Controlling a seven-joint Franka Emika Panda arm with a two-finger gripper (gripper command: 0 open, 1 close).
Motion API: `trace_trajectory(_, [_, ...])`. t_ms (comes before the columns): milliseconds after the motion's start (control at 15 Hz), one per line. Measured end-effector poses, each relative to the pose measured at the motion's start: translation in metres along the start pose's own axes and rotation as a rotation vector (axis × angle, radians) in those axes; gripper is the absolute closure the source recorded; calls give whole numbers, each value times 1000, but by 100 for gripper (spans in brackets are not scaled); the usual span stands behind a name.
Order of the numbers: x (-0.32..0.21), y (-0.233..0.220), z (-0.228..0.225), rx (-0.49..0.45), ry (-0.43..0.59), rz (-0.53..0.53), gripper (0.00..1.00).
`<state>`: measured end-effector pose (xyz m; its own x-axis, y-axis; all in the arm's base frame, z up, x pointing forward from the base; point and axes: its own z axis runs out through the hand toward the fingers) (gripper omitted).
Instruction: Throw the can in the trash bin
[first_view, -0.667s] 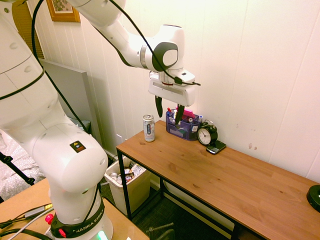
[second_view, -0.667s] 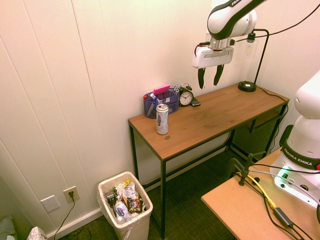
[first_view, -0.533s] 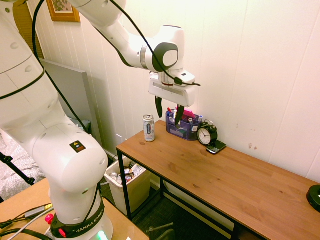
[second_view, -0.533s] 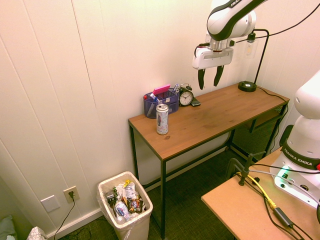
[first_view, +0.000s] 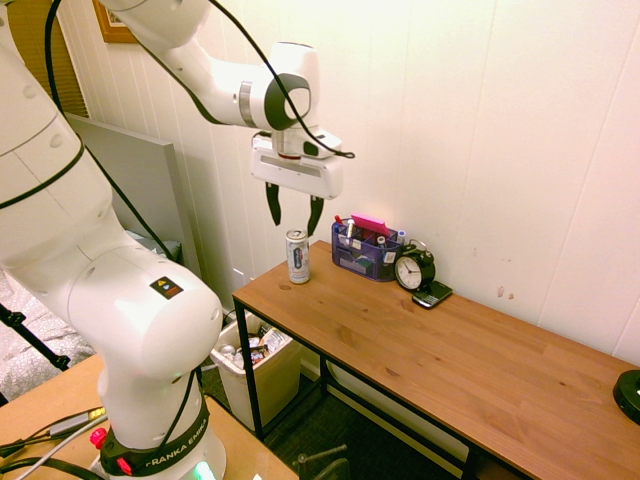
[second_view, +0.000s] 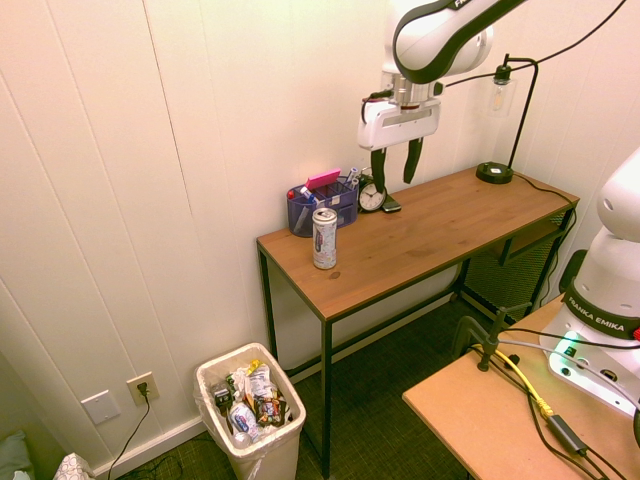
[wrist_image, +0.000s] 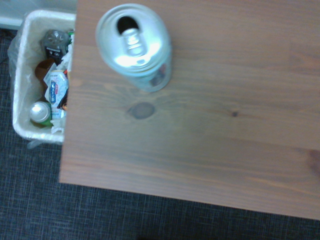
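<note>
The slim silver can (first_view: 297, 256) (second_view: 324, 238) stands upright near the left end of the wooden table (first_view: 440, 360) (second_view: 420, 235). My gripper (first_view: 292, 212) (second_view: 394, 171) hangs open and empty in the air higher than the can and off to its side, fingers pointing down. From the wrist view I look down on the can's opened top (wrist_image: 133, 41). The cream-white trash bin (first_view: 240, 372) (second_view: 250, 415) (wrist_image: 20, 85) stands on the floor beside the table's left end, holding wrappers and other rubbish.
A blue-purple desk organizer (first_view: 366, 252) (second_view: 322, 203), a small black clock (first_view: 413, 270) (second_view: 372, 194) and a phone (first_view: 432, 294) sit along the wall behind the can. A black lamp base (second_view: 494, 172) stands at the table's far end.
The arm has swung toward the table's left end; the gripper now hangs nearer the can, not yet over it, and stays open. The can has not moved.
</note>
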<state>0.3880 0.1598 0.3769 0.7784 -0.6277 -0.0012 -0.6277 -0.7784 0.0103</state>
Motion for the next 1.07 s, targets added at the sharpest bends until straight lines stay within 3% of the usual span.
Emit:
trace_trajectory(200, [-41, -53, 20, -48, 2, 9, 0])
trace_trajectory(600, [-7, -124, 78, -148, -61, 120, 0])
trace_trajectory(1067, [31, -139, 99, -198, -39, 249, 0])
